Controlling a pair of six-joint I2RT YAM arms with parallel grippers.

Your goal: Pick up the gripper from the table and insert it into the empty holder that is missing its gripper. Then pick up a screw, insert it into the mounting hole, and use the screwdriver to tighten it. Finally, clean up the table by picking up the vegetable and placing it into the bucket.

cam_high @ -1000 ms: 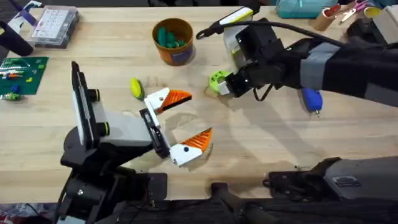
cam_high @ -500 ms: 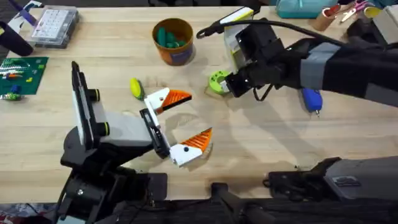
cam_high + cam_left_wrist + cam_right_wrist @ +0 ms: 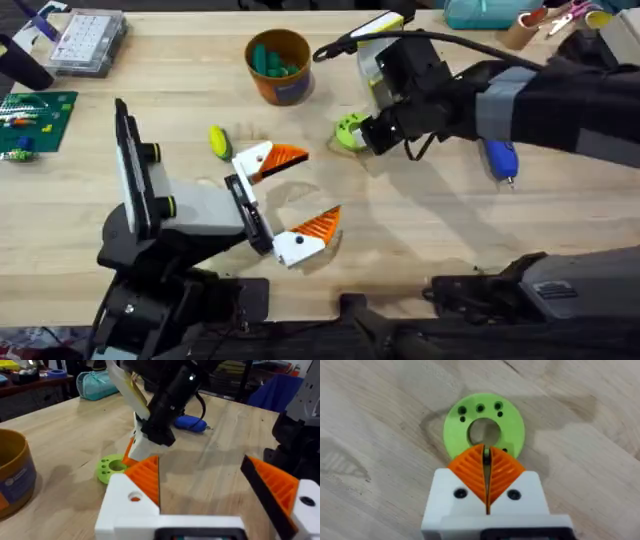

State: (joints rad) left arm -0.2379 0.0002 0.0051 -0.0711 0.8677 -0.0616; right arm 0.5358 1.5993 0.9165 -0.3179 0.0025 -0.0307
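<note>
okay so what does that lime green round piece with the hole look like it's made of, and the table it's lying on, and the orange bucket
The lime-green round piece looks like matte plastic, possibly 3D-printed: uniform colour, no shine, crisp small holes around its centre hole. The table looks like light wood or a wood-look top, with visible grain and plank seams. The orange round bucket has a smooth wall with a printed label; plastic or coated card, I can't tell which.

The overhead camera looks down and forward across the whole surface (image 3: 420,240). The left wrist camera faces low across it. The right wrist camera peers down closely. All share the lime-green round piece (image 3: 349,130) (image 3: 111,468) (image 3: 484,426).
</note>
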